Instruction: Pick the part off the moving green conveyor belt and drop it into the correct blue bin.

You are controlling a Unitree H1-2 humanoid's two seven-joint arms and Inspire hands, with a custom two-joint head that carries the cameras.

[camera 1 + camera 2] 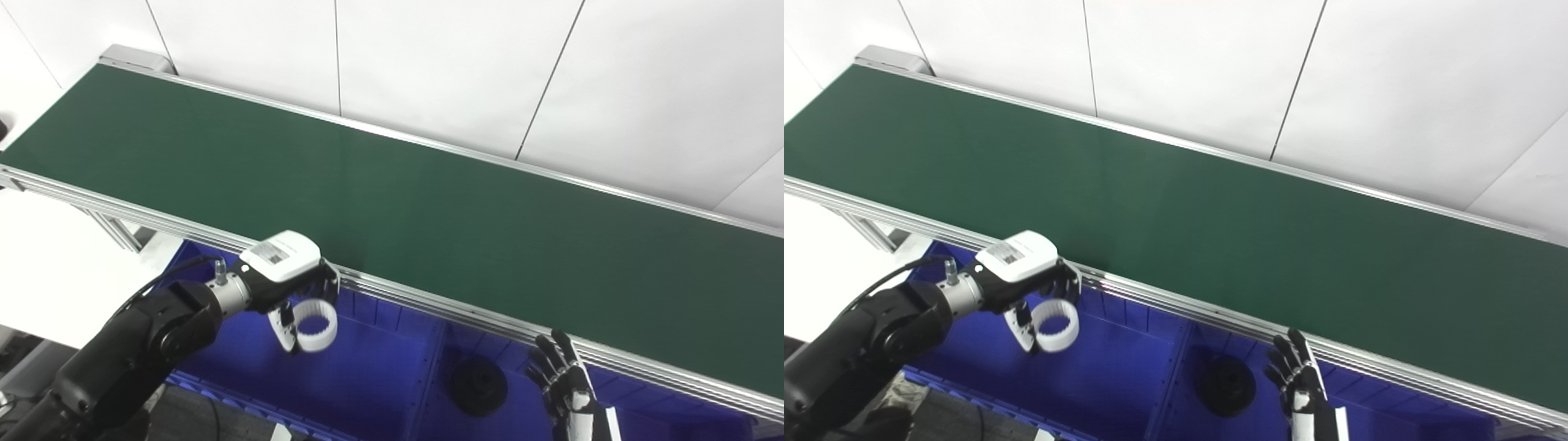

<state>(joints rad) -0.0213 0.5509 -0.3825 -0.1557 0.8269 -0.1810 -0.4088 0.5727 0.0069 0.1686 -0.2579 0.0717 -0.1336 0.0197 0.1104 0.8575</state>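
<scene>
Nearest, at the bottom right: the right hand (pixel 566 383), palm upright, fingers spread apart and pointing up, holding nothing. Just left of that hand and a little lower, a dark round toothed part (pixel 479 386) lying flat on the floor of the right blue bin (pixel 520 422) (hard to read in the shadow, apart from its disc shape). Between that compartment and the next, a thin blue dividing wall.

Further left, the left hand (pixel 294 288), white-backed on a black forearm, curled around a white ring-shaped part (pixel 317 326) with small teeth along its inner rim. Ring pinched between thumb and fingers, hanging below the palm, tilted so the opening faces the camera. Directly beneath hand and ring, the left blue bin (pixel 367 380), its floor bare where visible; ring held in the air above it, not touching the bin.

Just beyond both hands, the aluminium side rail (pixel 429 303) of the conveyor, running diagonally. Past the rail, the green conveyor belt (pixel 380 202), its surface plain. Beyond the belt, a second rail and then the white panelled wall (pixel 459 67).
</scene>
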